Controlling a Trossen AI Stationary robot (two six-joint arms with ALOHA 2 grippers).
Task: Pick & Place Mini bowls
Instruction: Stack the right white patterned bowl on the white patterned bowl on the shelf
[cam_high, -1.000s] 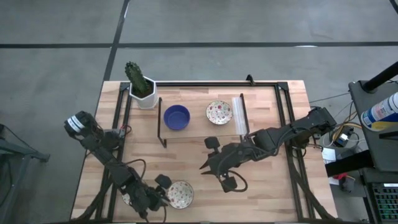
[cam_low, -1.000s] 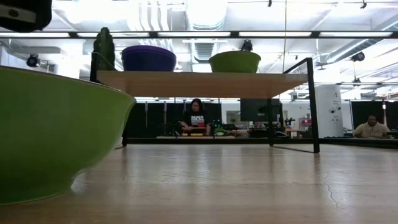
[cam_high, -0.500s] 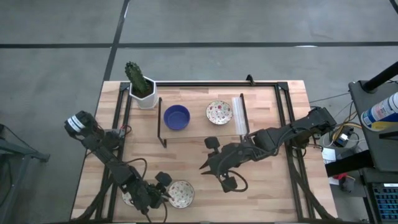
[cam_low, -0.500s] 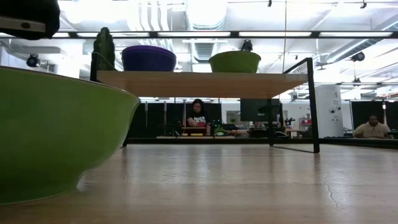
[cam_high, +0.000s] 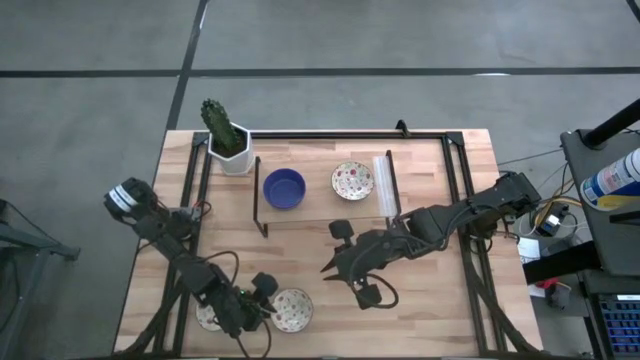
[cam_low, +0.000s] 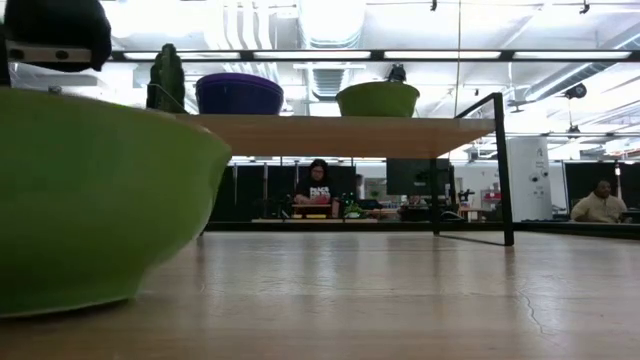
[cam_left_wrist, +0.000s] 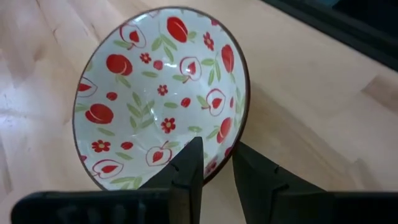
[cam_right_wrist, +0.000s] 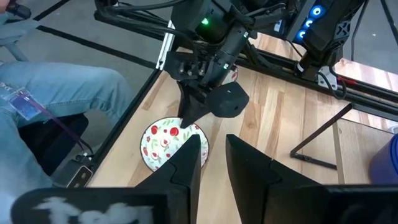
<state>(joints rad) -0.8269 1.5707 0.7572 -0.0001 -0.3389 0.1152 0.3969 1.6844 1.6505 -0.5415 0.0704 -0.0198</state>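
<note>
A cream-white mini bowl (cam_high: 292, 311) with red and green speckles sits near the table's near edge, and my left gripper (cam_high: 265, 298) is partly open around its rim. It fills the left wrist view as bowl (cam_left_wrist: 155, 93) and looms at the left of the low view (cam_low: 90, 200). A blue mini bowl (cam_high: 284, 188) and another patterned one (cam_high: 352, 180) stand on a raised shelf (cam_low: 320, 122). A further bowl (cam_high: 208, 319) shows partly under my left arm. My right gripper (cam_high: 350, 262) hovers mostly shut at mid-table, touching nothing. My left gripper (cam_left_wrist: 214, 152) straddles the patterned bowl's rim (cam_left_wrist: 224, 144), with one finger (cam_left_wrist: 189, 168) inside the bowl and the other (cam_left_wrist: 249, 177) outside. The fingers come slanting down from the table's left. The bowl is tilted with the side between my fingers raised. Whether its foot (cam_low: 60, 305) is clear of the table, I cannot tell.
A white pot with a green cactus (cam_high: 228, 140) stands at the far left by the black-framed shelf rack (cam_high: 262, 215). Bare wood lies between the bowl at my left gripper and the rack. A person's jeans-clad leg (cam_right_wrist: 56, 93) is beside the table.
My left gripper has come down a little. The bowl is tipped more steeply than before. The bowl under my left arm has come partly into view.
</note>
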